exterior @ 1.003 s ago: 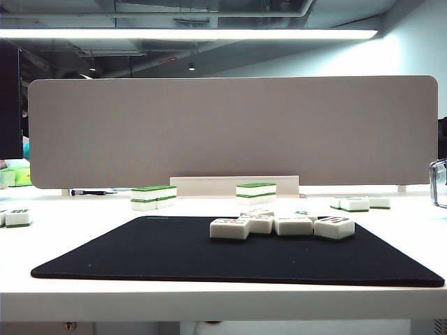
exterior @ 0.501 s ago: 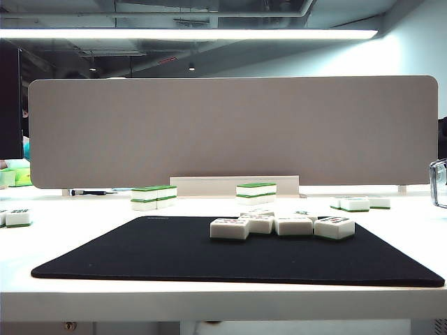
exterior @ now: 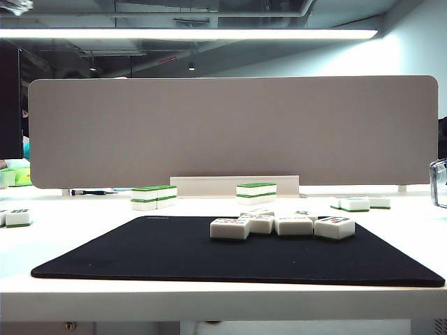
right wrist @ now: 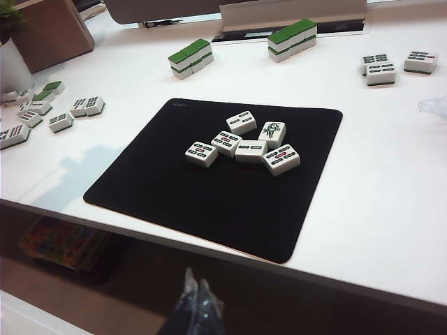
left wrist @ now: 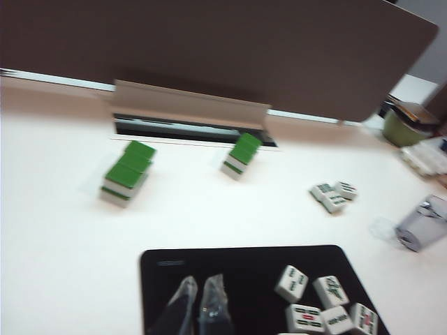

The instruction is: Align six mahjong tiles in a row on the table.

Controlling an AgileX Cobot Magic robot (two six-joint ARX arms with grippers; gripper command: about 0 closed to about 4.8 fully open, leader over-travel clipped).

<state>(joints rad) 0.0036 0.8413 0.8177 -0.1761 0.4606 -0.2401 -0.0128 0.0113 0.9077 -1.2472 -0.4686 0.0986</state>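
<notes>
On the white flat-topped table (exterior: 70, 279), as the exterior view shows it, a large black rectangular mat (exterior: 174, 255) lies in front of a grey upright divider panel (exterior: 230, 129), and the six small white mahjong tiles with thin green backs (exterior: 283, 225) sit in a loose huddle on the mat's far right part, some touching, none in a row; only a gripper's tip appears here, at the top left corner. Two green-topped tile stacks (exterior: 154, 196) stand behind the mat, apart from the work. From the left wrist view, the left gripper (left wrist: 197, 303) hangs over the mat's near edge with its wrapped fingers pressed together and nothing between them, the cluster off to one side of it and well apart. From the right wrist view, the right gripper (right wrist: 195, 301) waits off the table's front edge, fingers likewise together and empty, looking across the whole mat at the cluster in its middle. Closed tips, I judge, suit nudging tiles into line rather than lifting them, and the aligning has not yet begun.
</notes>
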